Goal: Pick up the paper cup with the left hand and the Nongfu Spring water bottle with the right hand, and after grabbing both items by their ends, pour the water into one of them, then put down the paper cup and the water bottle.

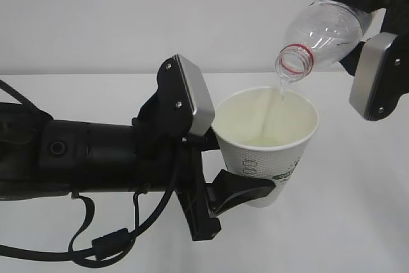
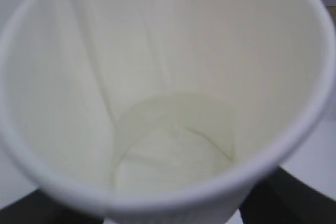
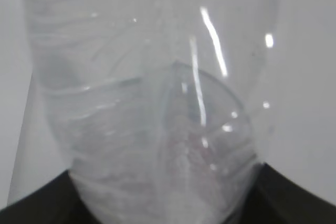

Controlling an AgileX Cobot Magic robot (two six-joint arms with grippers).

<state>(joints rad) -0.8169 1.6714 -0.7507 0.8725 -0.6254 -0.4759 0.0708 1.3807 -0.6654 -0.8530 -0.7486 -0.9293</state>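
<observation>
Black arms (image 1: 83,155), grey-plated pincers (image 1: 220,151)

A plain white bench (image 1: 358,222) fills the lower half of the exterior view, its surface smooth and matte, without marks or pattern. Behind the bench stands a pale grey-white wall (image 1: 128,11), just as plain, and it meets the far edge of the bench along a straight, faint horizontal line about a third of the way down that view. The wall looks slightly darker and greyer than the bench. In the two wrist views, only blurred strips of the same pale surface show at the edges, too soft to tell bench from wall.
</observation>
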